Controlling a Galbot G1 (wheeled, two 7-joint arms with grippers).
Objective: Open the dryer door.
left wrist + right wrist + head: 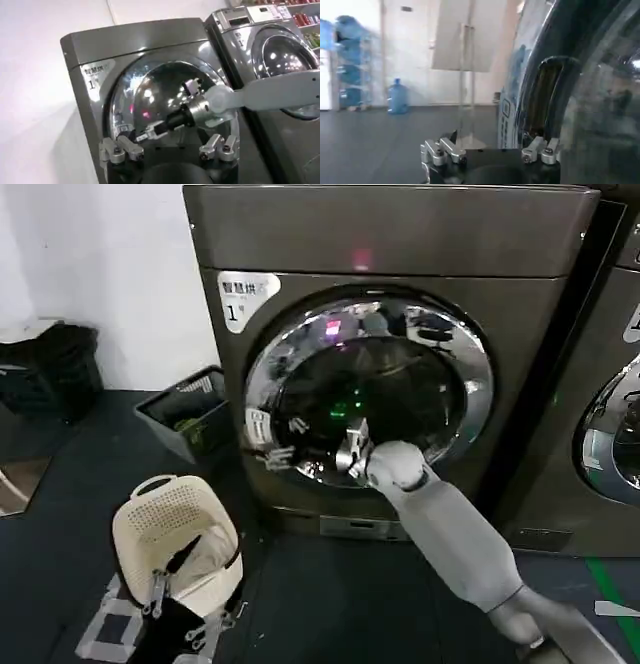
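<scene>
Dryer door (400, 364) shut, right claw (285, 452) at its rim.

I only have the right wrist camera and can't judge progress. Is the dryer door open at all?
Observer: No. In the head view the dryer door sits flush with the machine's front.
Operator: Where on the door is my gripper?
Observer: The right gripper is at the door's lower left rim, fingers open.
Operator: And the other arm?
Observer: The left gripper hangs low over a cream laundry basket on the floor, away from the dryer, and is open too.
</scene>
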